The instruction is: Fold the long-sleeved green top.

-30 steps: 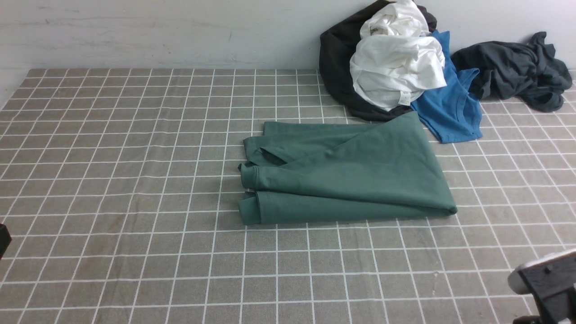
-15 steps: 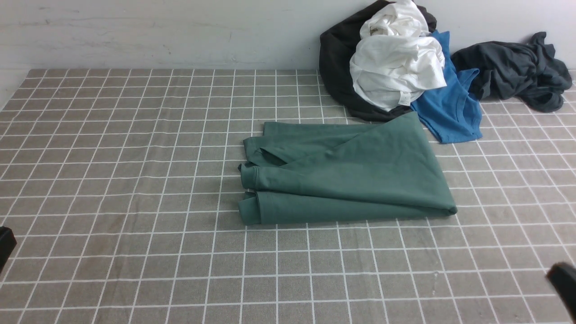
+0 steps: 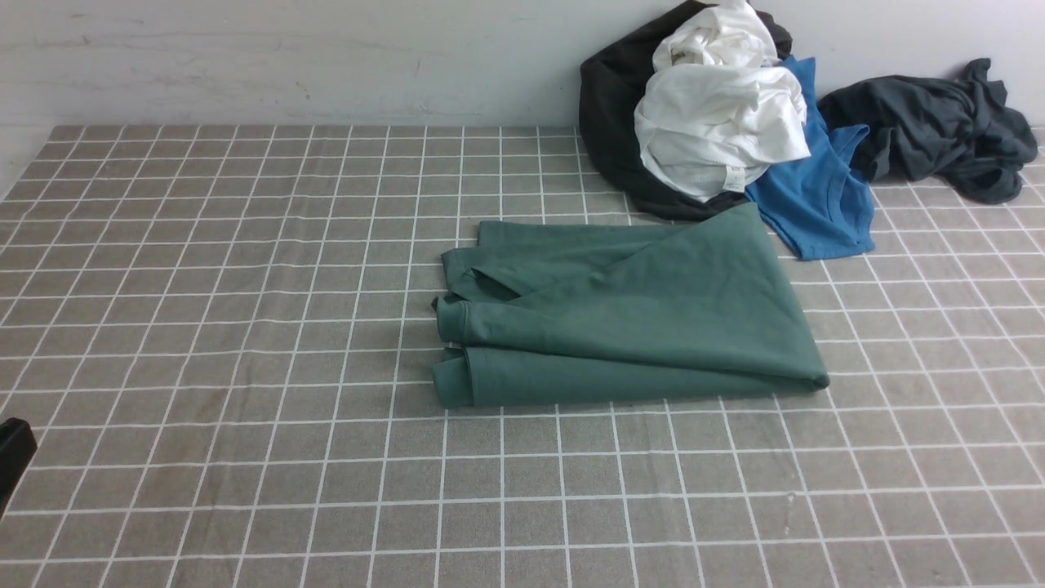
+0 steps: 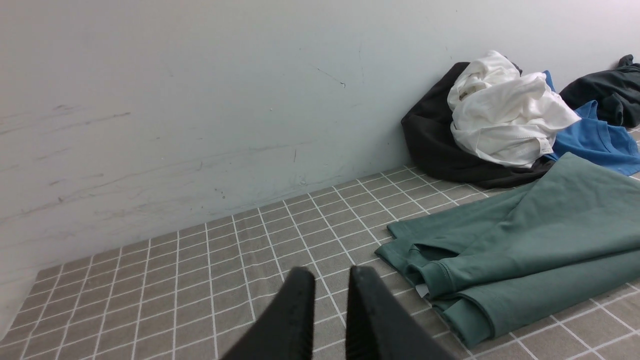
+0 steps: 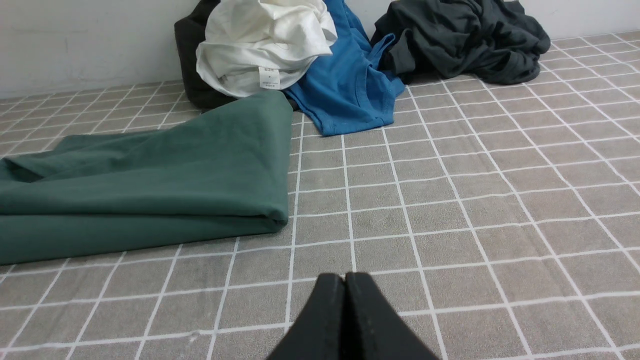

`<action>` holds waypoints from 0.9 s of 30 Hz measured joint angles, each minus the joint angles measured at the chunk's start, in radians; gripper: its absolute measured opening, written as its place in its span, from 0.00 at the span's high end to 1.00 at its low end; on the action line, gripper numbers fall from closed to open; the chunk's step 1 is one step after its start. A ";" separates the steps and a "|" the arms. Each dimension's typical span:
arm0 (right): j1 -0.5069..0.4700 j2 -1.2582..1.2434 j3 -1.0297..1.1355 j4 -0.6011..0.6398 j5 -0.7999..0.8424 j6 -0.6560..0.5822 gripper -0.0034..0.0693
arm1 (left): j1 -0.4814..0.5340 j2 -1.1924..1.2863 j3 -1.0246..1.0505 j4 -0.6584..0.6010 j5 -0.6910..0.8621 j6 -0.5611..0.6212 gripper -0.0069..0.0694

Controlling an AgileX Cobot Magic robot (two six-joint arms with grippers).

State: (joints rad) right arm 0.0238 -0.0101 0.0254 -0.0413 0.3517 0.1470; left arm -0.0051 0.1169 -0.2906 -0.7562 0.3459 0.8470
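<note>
The green long-sleeved top (image 3: 629, 318) lies folded into a flat bundle at the middle of the checked table; it also shows in the left wrist view (image 4: 530, 240) and the right wrist view (image 5: 150, 180). Its cuffed edges stack at the left end. Its neck, tag and logo are hidden. My left gripper (image 4: 331, 274) is slightly open and empty, above the cloth left of the top; a bit of it shows at the front view's left edge (image 3: 12, 449). My right gripper (image 5: 344, 276) is shut and empty, near the table's front right, out of the front view.
A pile of a black garment (image 3: 608, 122), a white garment (image 3: 718, 122) and a bright blue tee (image 3: 816, 196) lies against the back wall, just behind the top. A dark grey-black garment (image 3: 931, 131) lies at the back right.
My right arm has drawn back and left the front view at the lower right. My left gripper has sunk slightly at the left edge. The top has not moved.
</note>
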 joint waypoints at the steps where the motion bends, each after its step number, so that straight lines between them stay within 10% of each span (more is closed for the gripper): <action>1: 0.000 0.000 0.000 -0.001 0.000 0.000 0.97 | 0.000 0.000 0.000 0.000 0.000 0.000 0.80; 23: 0.000 0.000 0.000 -0.002 0.003 0.000 0.97 | -0.005 -0.017 0.020 0.003 -0.009 0.000 0.80; 27: 0.000 0.000 0.000 -0.003 0.003 0.000 0.97 | -0.008 -0.103 0.095 0.160 -0.059 -0.024 0.80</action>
State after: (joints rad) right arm 0.0238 -0.0101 0.0254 -0.0442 0.3547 0.1470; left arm -0.0135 0.0139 -0.1955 -0.5963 0.2871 0.8229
